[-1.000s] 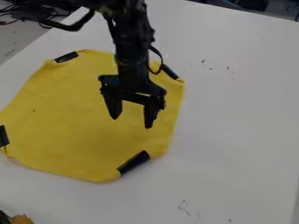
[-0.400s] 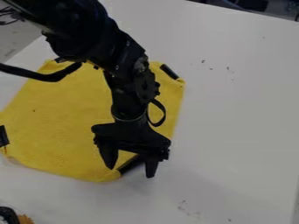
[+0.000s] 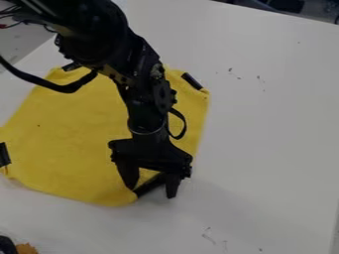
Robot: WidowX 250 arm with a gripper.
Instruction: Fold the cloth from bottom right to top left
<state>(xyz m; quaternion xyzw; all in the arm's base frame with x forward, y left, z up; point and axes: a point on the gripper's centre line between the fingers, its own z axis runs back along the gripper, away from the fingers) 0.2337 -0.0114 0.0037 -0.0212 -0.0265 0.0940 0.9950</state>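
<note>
The yellow cloth is laid flat at the left, with 1 black strip along its bottom right edge. The gripper is let loose, its 2 fingers held apart by that strip; they should be brought low and shut softly so the edge is pinched well, with no hard push on the table.
</note>
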